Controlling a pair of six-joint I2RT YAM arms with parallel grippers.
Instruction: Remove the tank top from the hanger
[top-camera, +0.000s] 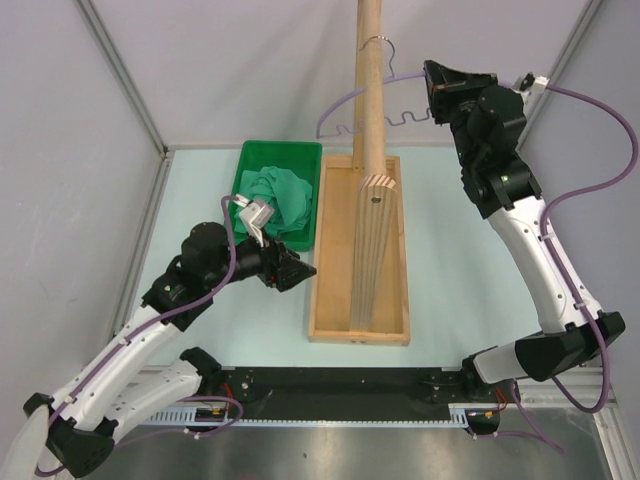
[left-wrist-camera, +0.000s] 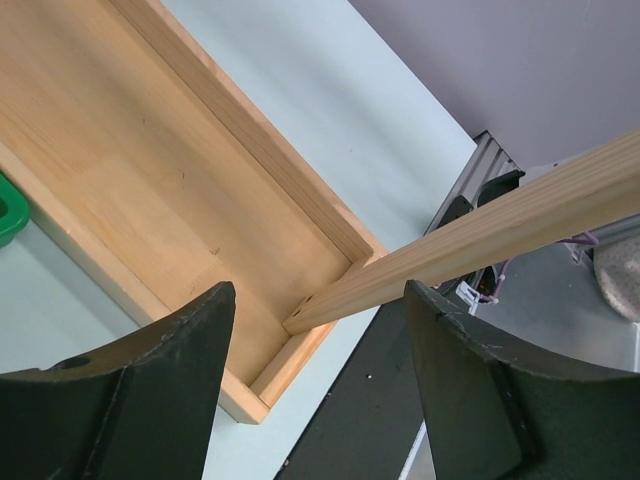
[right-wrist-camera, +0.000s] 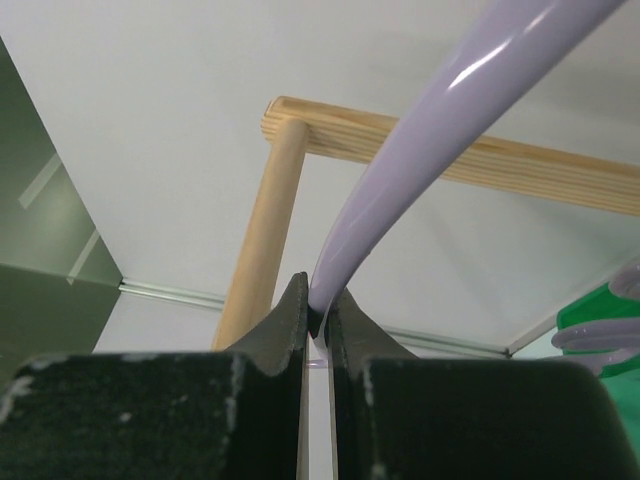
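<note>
looking down on a pale mint surface (top-camera: 200, 210), boxed in by plain grey walls (top-camera: 60, 120) and aluminium posts (top-camera: 125, 75). up on the wooden pole stand (top-camera: 371, 100), hooked over and bare: the lavender hanger (right-wrist-camera: 450, 105). clamped on its right tip with the right jaws, practically no gap left. down in the green tray (top-camera: 252, 160) at back left, crumpled in a heap: the teal tank top (top-camera: 283, 193), well apart from the hanger. just beside that tray, hovering well above the table with the left jaws spread wide, gripping nothing, aimed at the long wooden base tray (top-camera: 330, 295).
</note>
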